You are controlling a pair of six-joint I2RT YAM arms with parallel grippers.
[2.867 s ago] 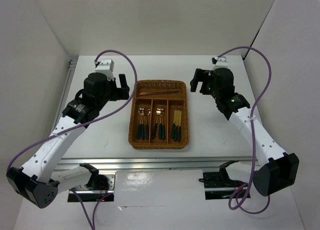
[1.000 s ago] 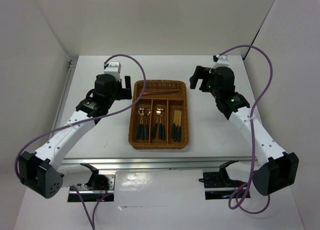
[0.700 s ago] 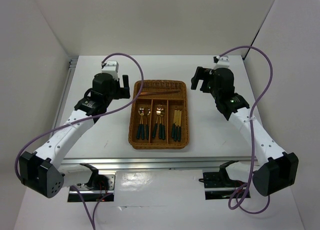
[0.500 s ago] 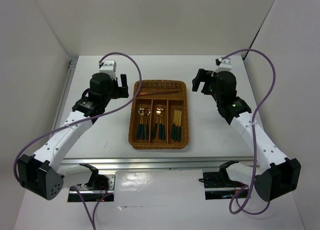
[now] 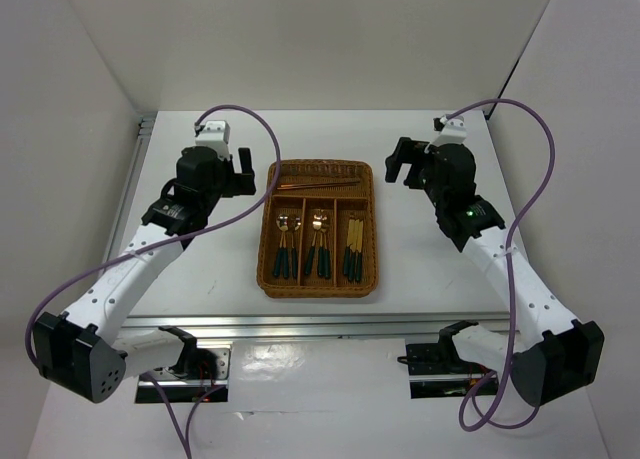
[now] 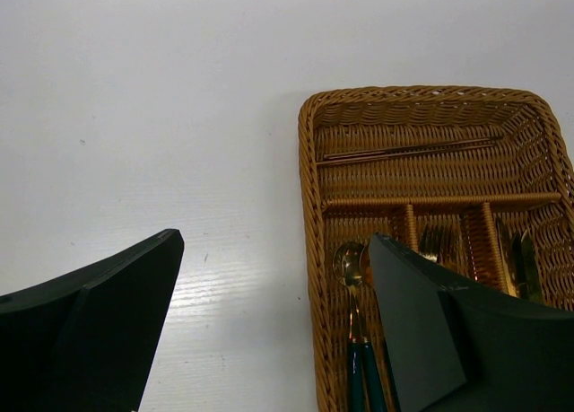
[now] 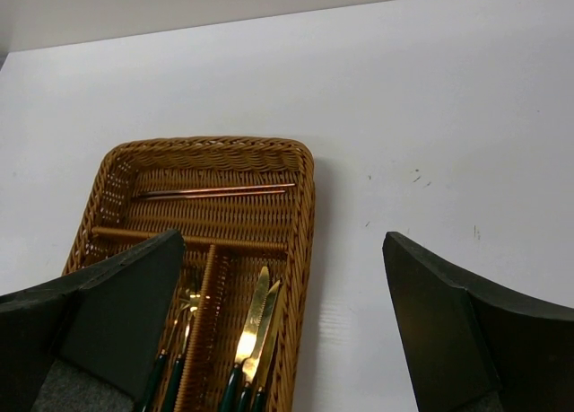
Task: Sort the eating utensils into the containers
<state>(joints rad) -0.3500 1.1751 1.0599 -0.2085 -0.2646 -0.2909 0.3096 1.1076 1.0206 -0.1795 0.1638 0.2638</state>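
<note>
The utensils all lie in the wicker tray [image 5: 318,291] at the middle of the white table [image 5: 430,269]. The two reddish chopsticks [image 5: 318,184] lie side by side in the crosswise slot at its far end. In the three long slots, gold heads point away from me and dark handles toward me: spoons [image 5: 287,241] in the left slot, forks [image 5: 318,241] in the middle and knives [image 5: 353,247] in the right. My left gripper [image 6: 273,246] hangs above bare table just beside the tray's far left corner, fingers spread wide with nothing between them; its camera looks past one finger at a spoon bowl. My right gripper [image 7: 282,241] is off the tray's far right corner, a little closer in than the left one. It too is spread wide and holds nothing, and the tray's right edge shows between its fingers.
</note>
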